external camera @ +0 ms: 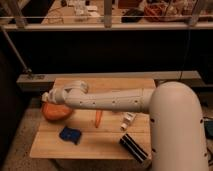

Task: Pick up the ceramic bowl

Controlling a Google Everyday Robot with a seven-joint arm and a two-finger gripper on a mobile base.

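The ceramic bowl is a round, shallow orange-brown bowl at the left edge of the wooden table. My white arm reaches from the right across the table to it. My gripper is at the bowl's far rim, right over it, with the wrist partly covering the bowl's top.
A blue sponge-like object lies in front of the bowl. An orange carrot-like stick lies mid-table. A small white item and a black-and-white striped box sit to the right. A dark counter and railing stand behind the table.
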